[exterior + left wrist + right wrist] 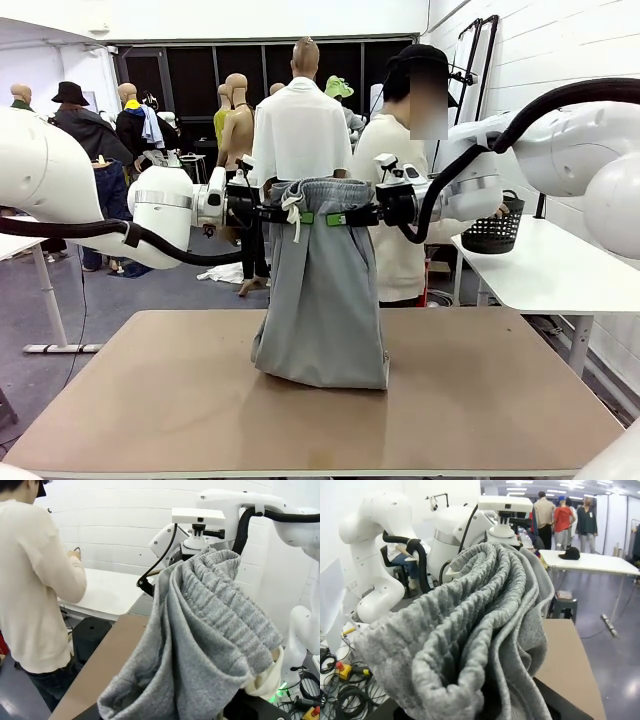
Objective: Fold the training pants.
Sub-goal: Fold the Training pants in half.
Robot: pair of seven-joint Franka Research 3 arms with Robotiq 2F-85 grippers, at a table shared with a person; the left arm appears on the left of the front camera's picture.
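The light grey training pants [322, 290] hang by their gathered waistband above the middle of the brown table [150, 400], the lower part reaching straight down towards the tabletop. A white drawstring [293, 212] dangles at the front. My left gripper [300, 216] is shut on the waistband's left end, and my right gripper [340, 218] is shut on its right end, both at the same height. In the left wrist view the ribbed waistband [225, 610] covers my fingers. The right wrist view shows the waistband folds [470, 630] hiding that gripper's fingers as well.
A person in a cream top [395, 200] stands behind the pants at the table's far side. A white side table [540, 265] with a black basket [495, 228] sits at the right. Bare tabletop lies to both sides of the pants.
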